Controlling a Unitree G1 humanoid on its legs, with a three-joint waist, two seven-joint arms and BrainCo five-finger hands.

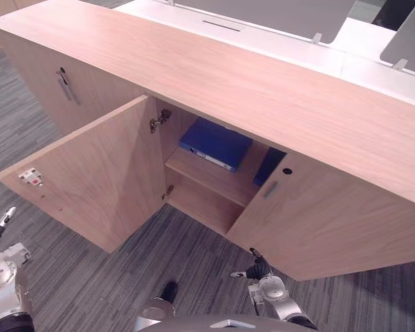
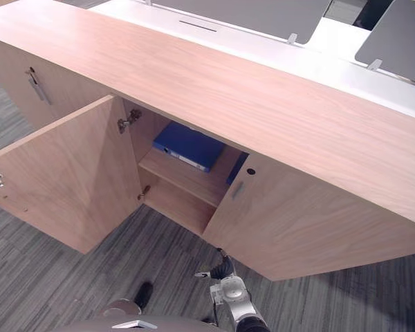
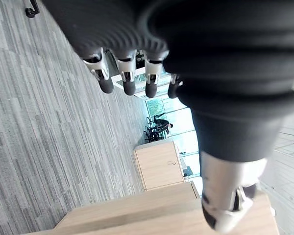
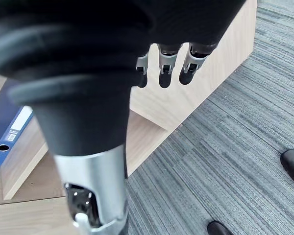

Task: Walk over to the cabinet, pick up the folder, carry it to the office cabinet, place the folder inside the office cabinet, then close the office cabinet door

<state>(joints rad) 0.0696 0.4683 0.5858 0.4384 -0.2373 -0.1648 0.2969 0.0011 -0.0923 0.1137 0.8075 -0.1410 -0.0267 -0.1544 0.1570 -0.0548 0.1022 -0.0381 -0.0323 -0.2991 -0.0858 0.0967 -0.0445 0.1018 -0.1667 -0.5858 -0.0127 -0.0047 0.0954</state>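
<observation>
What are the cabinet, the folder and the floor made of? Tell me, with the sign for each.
Cabinet: wood-look board, matt, probably laminate; the same even, pale grain runs all over it.
Folder: likely plastic-covered card; smooth blue cover, white spine label.
Floor: grey carpet, it seems; striped, fuzzy texture.

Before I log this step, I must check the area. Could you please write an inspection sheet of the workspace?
Surface: wooden shelf inside the long light wooden cabinet; its left door stands open.
Job's things: blue ring-binder folder lies flat on the shelf.
Clutter: second blue item stands beside it, partly hidden by the right door.
Hands: left hand and right hand open, holding nothing.
Cables: nothing seen.
Surroundings: grey striped carpet; white desks behind the cabinet.
</observation>
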